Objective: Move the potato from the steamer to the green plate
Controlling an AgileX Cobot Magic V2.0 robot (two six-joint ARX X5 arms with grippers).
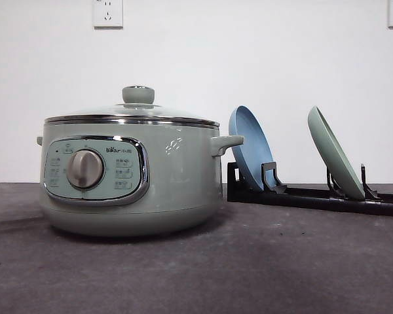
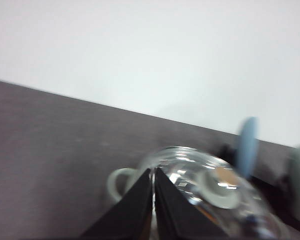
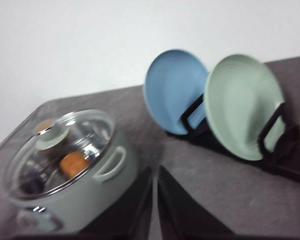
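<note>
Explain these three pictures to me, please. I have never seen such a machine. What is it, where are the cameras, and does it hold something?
This is a robot with two arms working at a table. One picture comes from a camera looking forward over the dark table. The other two come from cameras on the wrists, so the black wedges low in them are the left gripper and the right gripper. The fingers of each are pressed together, holding nothing.

On the table stands a pale green steamer with its glass lid still on. Through the lid, the right wrist picture shows an orange-brown potato inside. Beside the steamer, a black rack holds a blue plate and a green plate, both leaning on edge.
</note>
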